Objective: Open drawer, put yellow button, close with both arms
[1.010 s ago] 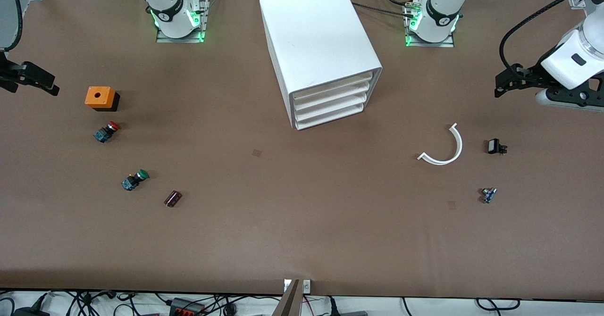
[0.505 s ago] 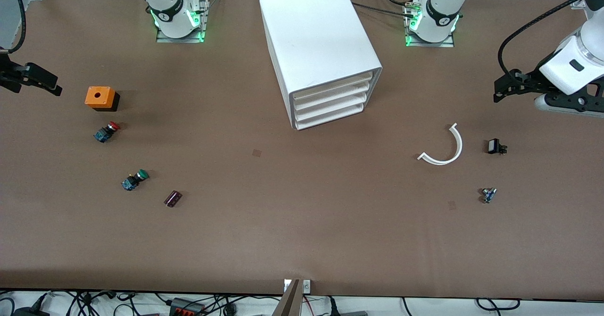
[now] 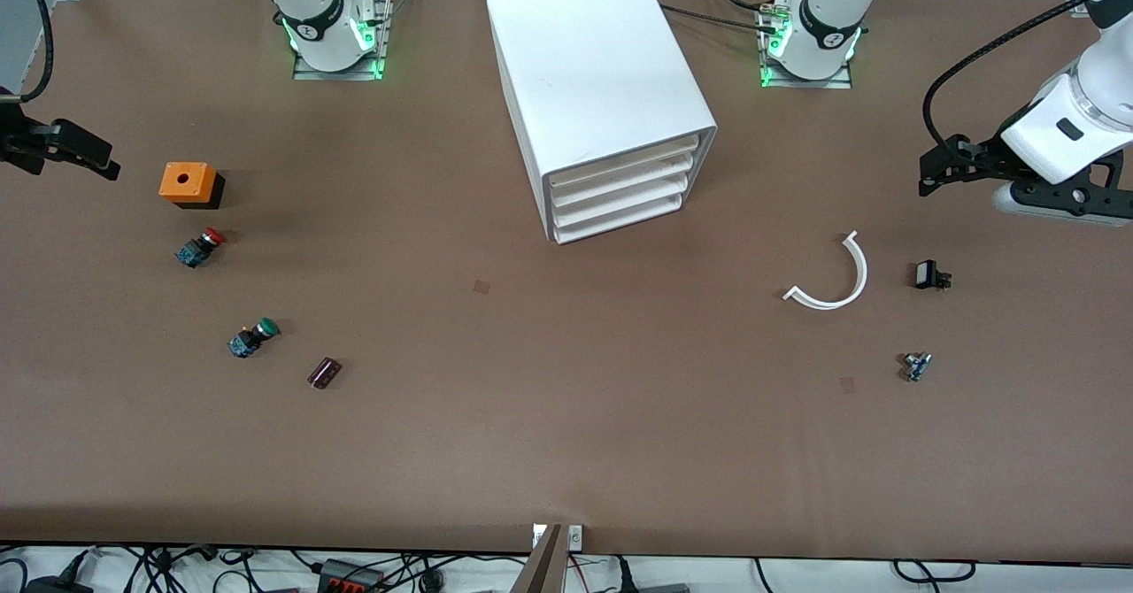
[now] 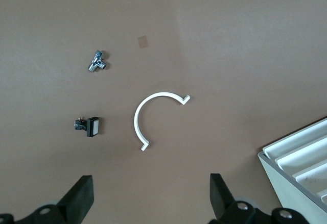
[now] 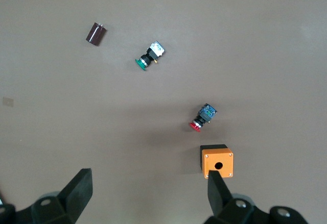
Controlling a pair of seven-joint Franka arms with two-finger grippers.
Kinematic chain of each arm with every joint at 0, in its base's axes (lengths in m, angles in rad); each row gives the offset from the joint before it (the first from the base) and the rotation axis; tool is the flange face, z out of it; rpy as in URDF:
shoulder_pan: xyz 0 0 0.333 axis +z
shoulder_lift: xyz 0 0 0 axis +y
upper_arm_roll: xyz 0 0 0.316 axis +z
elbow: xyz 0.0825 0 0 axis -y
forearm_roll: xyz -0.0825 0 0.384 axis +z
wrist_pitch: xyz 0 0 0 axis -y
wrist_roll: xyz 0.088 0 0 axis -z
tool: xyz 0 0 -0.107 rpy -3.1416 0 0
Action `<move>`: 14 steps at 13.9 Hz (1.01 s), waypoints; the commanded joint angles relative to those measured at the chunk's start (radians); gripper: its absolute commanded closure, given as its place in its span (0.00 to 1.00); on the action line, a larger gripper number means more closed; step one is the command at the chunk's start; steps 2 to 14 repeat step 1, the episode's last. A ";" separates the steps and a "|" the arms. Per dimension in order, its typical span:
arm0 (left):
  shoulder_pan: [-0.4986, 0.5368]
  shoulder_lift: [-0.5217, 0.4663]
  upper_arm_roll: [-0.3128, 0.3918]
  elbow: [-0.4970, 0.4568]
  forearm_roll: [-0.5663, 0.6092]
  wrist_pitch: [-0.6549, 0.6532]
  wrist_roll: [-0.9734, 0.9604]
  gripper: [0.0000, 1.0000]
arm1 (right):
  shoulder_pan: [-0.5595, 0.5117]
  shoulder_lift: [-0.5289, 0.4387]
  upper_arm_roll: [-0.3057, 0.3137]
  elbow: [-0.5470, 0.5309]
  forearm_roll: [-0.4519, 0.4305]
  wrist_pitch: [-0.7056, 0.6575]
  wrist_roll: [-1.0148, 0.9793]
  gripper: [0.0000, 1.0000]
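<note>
Now | left hand [image 3: 929, 173]: spread wide, empty | right hand [image 3: 97, 161]: spread wide, empty

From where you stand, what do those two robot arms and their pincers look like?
Both arms are glossy white with dark grey joint bands. Each base glows green and sits on a metal plate. The left gripper and the right gripper are black, each with two flat fingers on a black bracket with small bolt holes. A black cable loops along the left arm.

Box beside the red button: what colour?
Orange top, black base; the box shows best in the right wrist view.
</note>
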 commanded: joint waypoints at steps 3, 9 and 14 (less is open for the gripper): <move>-0.001 0.009 0.000 0.023 -0.002 -0.004 0.006 0.00 | -0.006 -0.024 0.007 -0.028 -0.002 0.013 -0.010 0.00; -0.001 0.009 0.000 0.023 -0.002 -0.004 0.006 0.00 | -0.006 -0.024 0.007 -0.028 -0.002 0.013 -0.010 0.00; -0.001 0.009 0.000 0.023 -0.002 -0.004 0.006 0.00 | -0.006 -0.024 0.007 -0.028 -0.002 0.013 -0.010 0.00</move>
